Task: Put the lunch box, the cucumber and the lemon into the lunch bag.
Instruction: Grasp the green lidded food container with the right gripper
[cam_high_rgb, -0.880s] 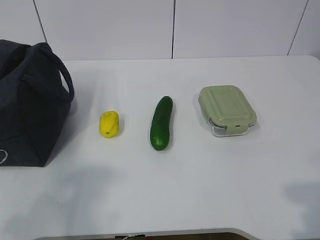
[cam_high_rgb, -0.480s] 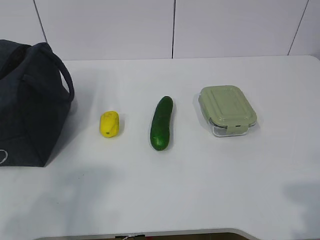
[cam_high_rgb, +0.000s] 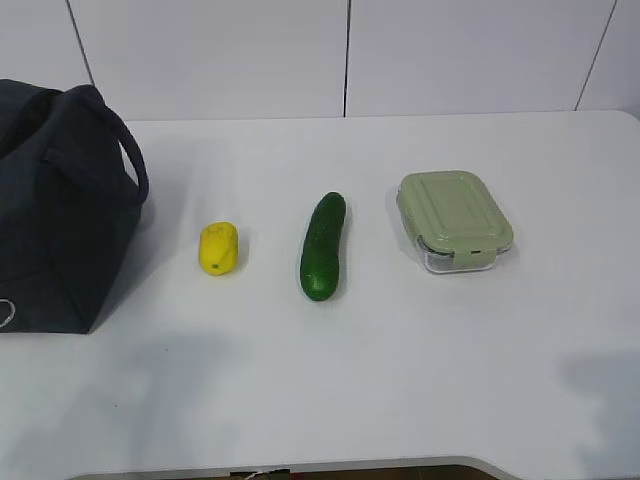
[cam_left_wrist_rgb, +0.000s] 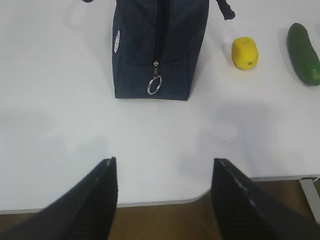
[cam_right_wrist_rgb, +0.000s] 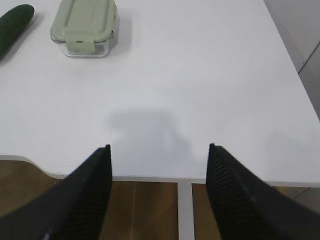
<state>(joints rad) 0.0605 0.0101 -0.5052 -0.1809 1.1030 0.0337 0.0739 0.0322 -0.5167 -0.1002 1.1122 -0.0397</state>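
The dark navy lunch bag (cam_high_rgb: 55, 205) stands at the table's left, its zipper ring pull (cam_left_wrist_rgb: 154, 85) facing the left wrist camera. To its right lie the yellow lemon (cam_high_rgb: 219, 247), the dark green cucumber (cam_high_rgb: 323, 247) and the lunch box (cam_high_rgb: 455, 218) with its sage-green lid. Neither gripper shows in the exterior view. My left gripper (cam_left_wrist_rgb: 164, 162) hangs open over the table's near edge, in front of the lunch bag (cam_left_wrist_rgb: 155, 47), with nothing between its fingers. Over the near edge further right, my right gripper (cam_right_wrist_rgb: 158, 148) is open and empty, well short of the lunch box (cam_right_wrist_rgb: 84, 26).
The white table (cam_high_rgb: 400, 370) ends at a white panelled wall behind. Its near edge (cam_left_wrist_rgb: 165, 201) has a rounded cut-out, with brown floor below. The table's right edge (cam_right_wrist_rgb: 292, 55) shows in the right wrist view.
The objects have not moved. A faint shadow at the table's front right has shifted slightly up and to the left.
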